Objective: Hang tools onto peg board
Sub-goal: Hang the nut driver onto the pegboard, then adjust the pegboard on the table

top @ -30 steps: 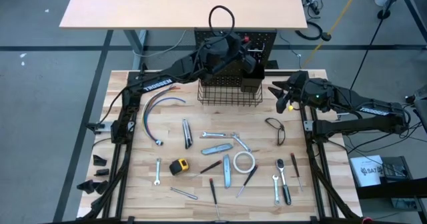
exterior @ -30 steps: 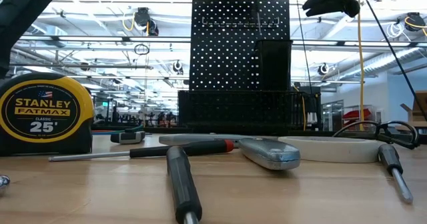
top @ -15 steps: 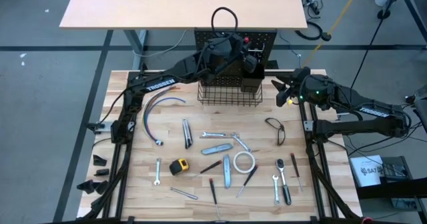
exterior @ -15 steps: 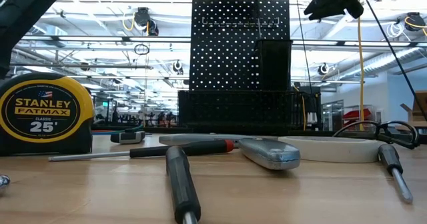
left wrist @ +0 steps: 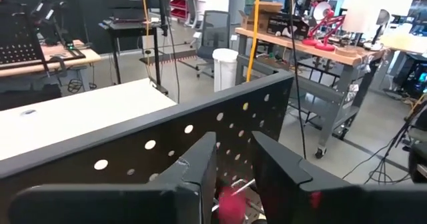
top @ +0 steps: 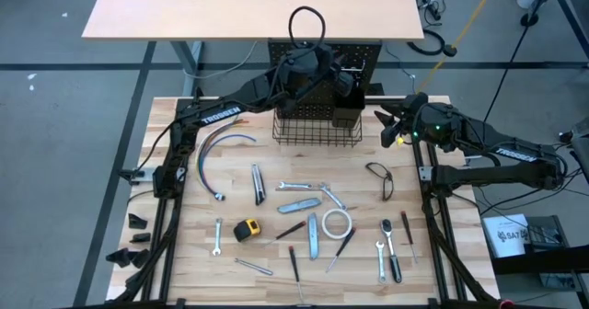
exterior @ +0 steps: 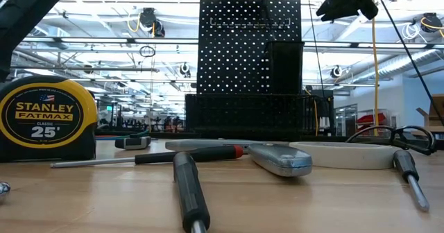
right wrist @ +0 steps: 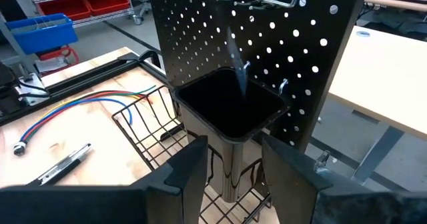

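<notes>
The peg board (top: 324,50) stands upright at the table's far edge, with a wire basket (top: 317,130) at its base and a black cup holder (right wrist: 230,107). My left gripper (left wrist: 233,144) is level at the board's top edge, open, with a screwdriver's red handle (left wrist: 230,204) between its fingers. The screwdriver's shaft (right wrist: 238,77) hangs down in front of the board toward the cup holder. My right gripper (top: 382,125) waits open and holds nothing, right of the basket. The other tools lie on the table. My left gripper comes level from the table's near-left side over the board's top edge. The screwdriver's red handle (left wrist: 227,207) sits low between the two fingers, closer to one finger, with a gap on the other side. Whether a finger touches it, I cannot tell.
On the near half of the table lie a yellow tape measure (top: 246,229), a white tape roll (top: 336,223), wrenches, screwdrivers and utility knives. Dark glasses (top: 379,178) lie at the right and a coloured cable (top: 216,153) at the left. A second table (top: 258,5) stands behind the board.
My right gripper has swung a little toward the table's far edge. My left gripper has stayed at the board's top.
</notes>
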